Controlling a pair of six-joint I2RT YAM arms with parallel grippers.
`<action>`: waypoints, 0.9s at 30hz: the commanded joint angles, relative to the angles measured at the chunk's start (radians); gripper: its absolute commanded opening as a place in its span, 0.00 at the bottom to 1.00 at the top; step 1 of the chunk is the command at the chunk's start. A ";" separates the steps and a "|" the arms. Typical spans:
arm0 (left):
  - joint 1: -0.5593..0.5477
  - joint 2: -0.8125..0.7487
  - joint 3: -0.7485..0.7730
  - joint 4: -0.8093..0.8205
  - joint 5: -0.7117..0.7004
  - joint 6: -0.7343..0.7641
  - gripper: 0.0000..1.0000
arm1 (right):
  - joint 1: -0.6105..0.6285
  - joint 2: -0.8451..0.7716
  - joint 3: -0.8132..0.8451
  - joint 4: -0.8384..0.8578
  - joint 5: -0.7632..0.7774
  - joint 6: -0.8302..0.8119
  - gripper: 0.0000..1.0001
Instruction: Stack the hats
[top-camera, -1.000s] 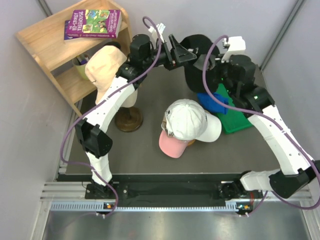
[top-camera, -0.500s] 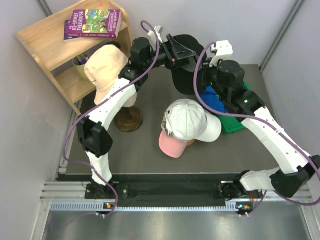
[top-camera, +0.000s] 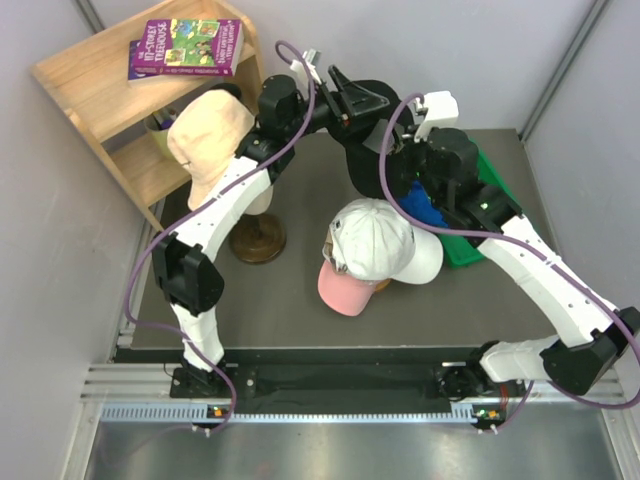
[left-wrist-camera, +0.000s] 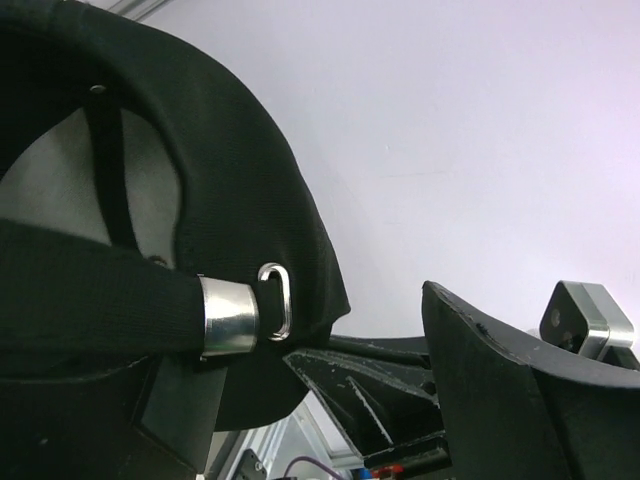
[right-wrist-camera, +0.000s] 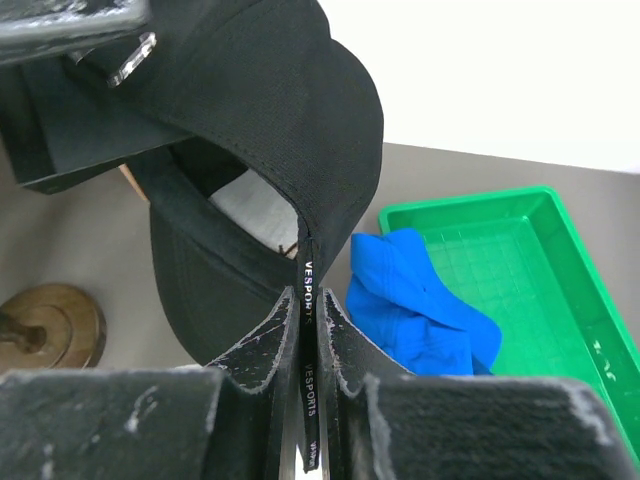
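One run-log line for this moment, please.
left gripper: open beside black cap | right gripper: shut on black cap | cap airborne above white cap

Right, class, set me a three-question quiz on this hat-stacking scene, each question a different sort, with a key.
1. True or false: both arms hold the black cap.
2. Which cap lies partly in the green tray? A pink B blue C white
3. Fill in: the white cap sits on the ___ cap.

Key: 1 false: only the right gripper grips it. 2 B, blue cap. 3 pink.
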 joint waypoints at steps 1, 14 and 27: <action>0.020 -0.055 -0.024 -0.035 0.003 0.038 0.80 | 0.014 -0.006 0.048 0.013 0.047 0.028 0.00; 0.020 -0.024 0.023 -0.007 -0.044 0.041 0.77 | 0.017 -0.040 -0.001 0.059 -0.061 -0.017 0.00; 0.019 -0.009 0.050 -0.003 -0.080 0.088 0.00 | 0.026 -0.124 -0.078 0.051 0.183 -0.200 0.00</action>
